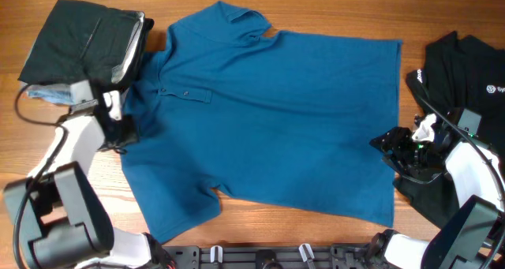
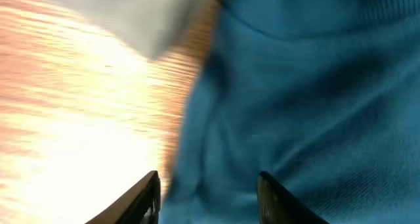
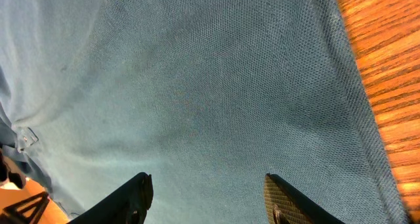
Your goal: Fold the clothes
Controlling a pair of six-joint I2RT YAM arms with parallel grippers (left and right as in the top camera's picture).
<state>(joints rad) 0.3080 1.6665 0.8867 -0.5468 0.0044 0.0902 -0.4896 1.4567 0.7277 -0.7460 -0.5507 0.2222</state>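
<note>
Shirt cloth lies under both pairs of fingers: the blue polo shirt is spread flat, front up, on the wooden worktop, filling the whole stretch between the left fingers and the right fingers. The left fingers sit at the shoulder edge, with the collar right beside them and the buttoned placket farther off. In the left wrist view, which is blurred, these fingers stand apart; rumpled blue cloth lies in the gap and ahead of one tip, while bare, brightly lit wood lies ahead of the other. Whether the tips touch the cloth cannot be told. A folded black garment rests near the left fingers, off the shirt on the collar side. The right fingers hover over the opposite end of the shirt, close to its hem. They too are apart and grip nothing, smooth knit cloth spreading ahead of them and between the tips, and wood showing past the hem to one side. Behind the right fingers, partly under that arm, lie black garments with a small white logo, their edge just beside the shirt.
</note>
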